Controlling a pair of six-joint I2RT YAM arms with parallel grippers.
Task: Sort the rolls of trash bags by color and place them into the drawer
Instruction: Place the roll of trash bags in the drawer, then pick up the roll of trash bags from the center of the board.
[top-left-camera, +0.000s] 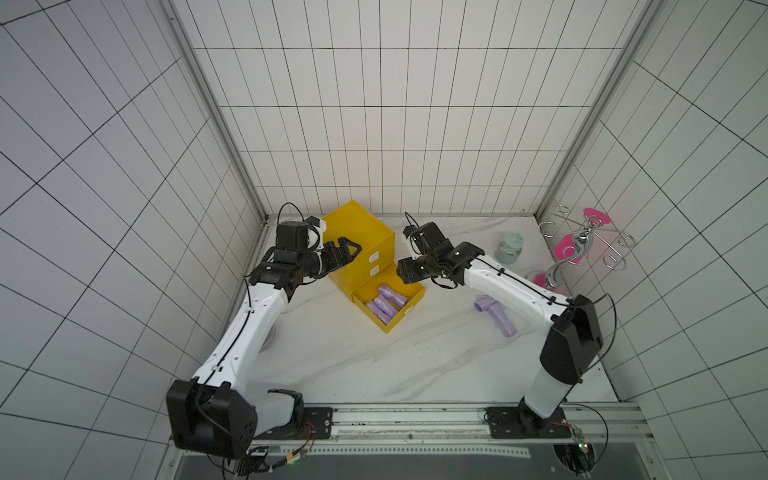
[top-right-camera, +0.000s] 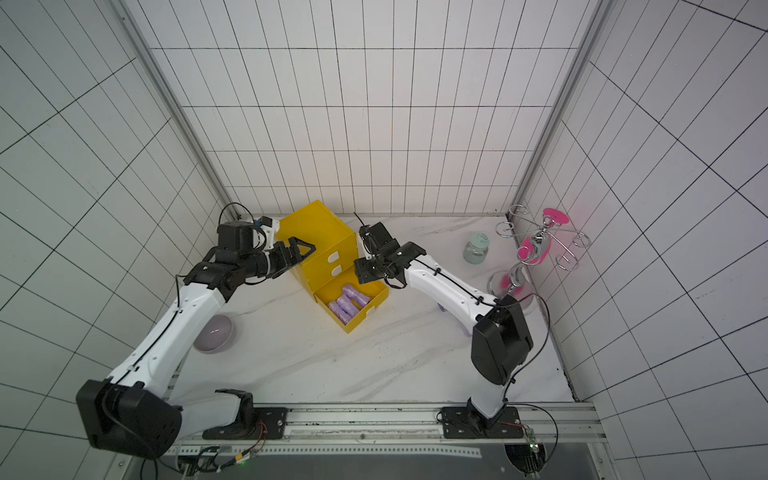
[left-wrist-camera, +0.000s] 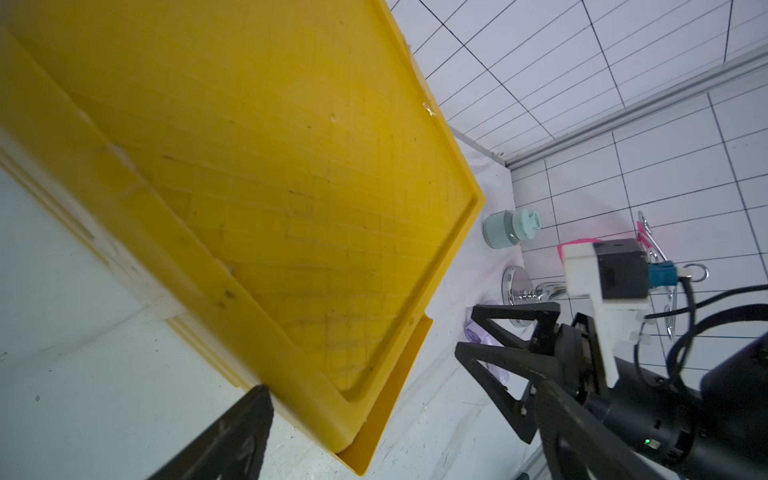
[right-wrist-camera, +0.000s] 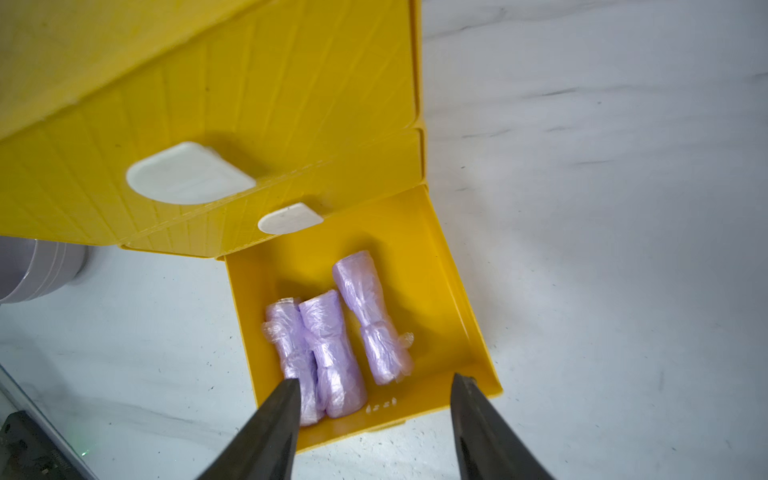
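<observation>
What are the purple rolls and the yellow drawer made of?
The purple rolls: thin, crinkly plastic film, slightly see-through and shiny at the wrinkles. The yellow drawer: looks like hard moulded plastic, matte, with faint ribbed lines.

Three lilac rolls (right-wrist-camera: 328, 353) lie in the open yellow drawer (right-wrist-camera: 457, 266); seemingly two loose rolls (top-left-camera: 505, 322) outside.

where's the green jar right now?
In both top views the green jar stands back-right on the table, between the yellow drawer unit and the chrome rack.
</observation>
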